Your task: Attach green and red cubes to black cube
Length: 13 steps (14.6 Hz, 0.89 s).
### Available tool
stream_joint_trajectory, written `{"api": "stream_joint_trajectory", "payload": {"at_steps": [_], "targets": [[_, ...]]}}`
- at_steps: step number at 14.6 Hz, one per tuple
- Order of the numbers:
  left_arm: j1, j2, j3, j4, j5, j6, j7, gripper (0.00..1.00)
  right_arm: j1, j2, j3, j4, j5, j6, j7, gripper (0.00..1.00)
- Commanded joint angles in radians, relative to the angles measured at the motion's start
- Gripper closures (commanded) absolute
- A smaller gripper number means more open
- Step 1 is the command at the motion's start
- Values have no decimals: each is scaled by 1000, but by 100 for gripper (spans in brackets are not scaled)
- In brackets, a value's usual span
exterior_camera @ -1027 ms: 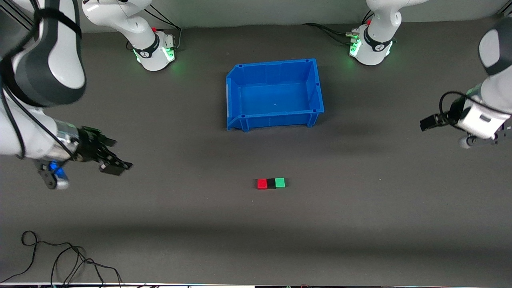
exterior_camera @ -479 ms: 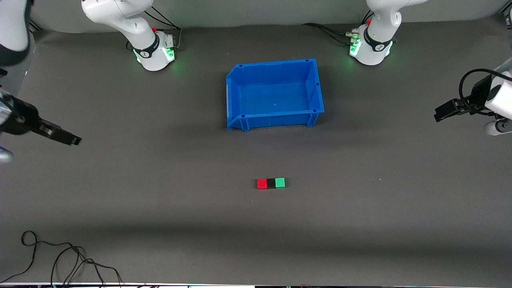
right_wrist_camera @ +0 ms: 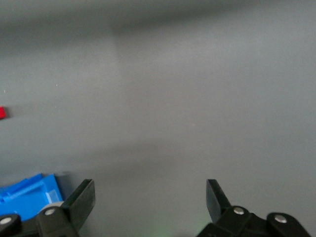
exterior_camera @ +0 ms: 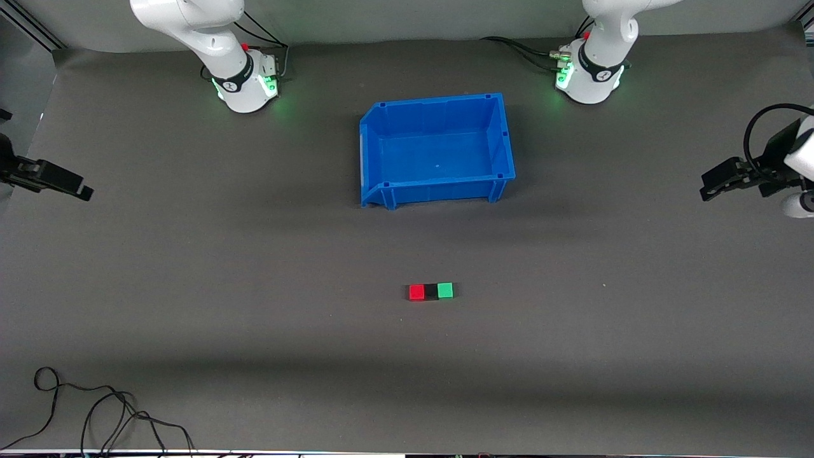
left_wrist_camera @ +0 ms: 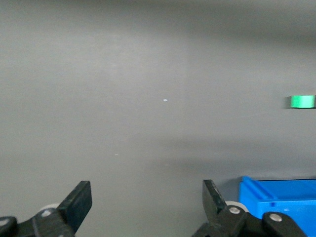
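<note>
On the mat, nearer the front camera than the blue bin [exterior_camera: 436, 150], we find the three cubes in one row: red cube [exterior_camera: 416, 292], black cube [exterior_camera: 431, 292], green cube [exterior_camera: 445, 291], each coloured one touching the black with no gap we can see. We judge the attachment done.

Left gripper [left_wrist_camera: 146, 200] hangs over the left arm's end of the table, fingers spread wide, holding nothing. Right gripper [right_wrist_camera: 150, 198] hangs over the right arm's end, likewise spread and empty. Both arms wait well apart from the row.

Risks we note:
- Whether the joints are truly locked we cannot tell; a loose seat would let the row split if nudged.
- A low pass by either arm across the middle could knock the row.
</note>
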Motion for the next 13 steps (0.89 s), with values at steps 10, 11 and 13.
{"api": "stream_joint_trajectory", "payload": {"at_steps": [10, 11, 13], "targets": [[4, 22, 8, 15, 58, -33, 97, 0, -20, -30, 24, -29, -23, 33, -154, 0], [4, 22, 8, 12, 66, -33, 97, 0, -20, -30, 23, -29, -23, 33, -156, 0], [6, 19, 6, 9, 66, -31, 99, 0, -20, -27, 23, -28, -23, 40, -157, 0]]}}
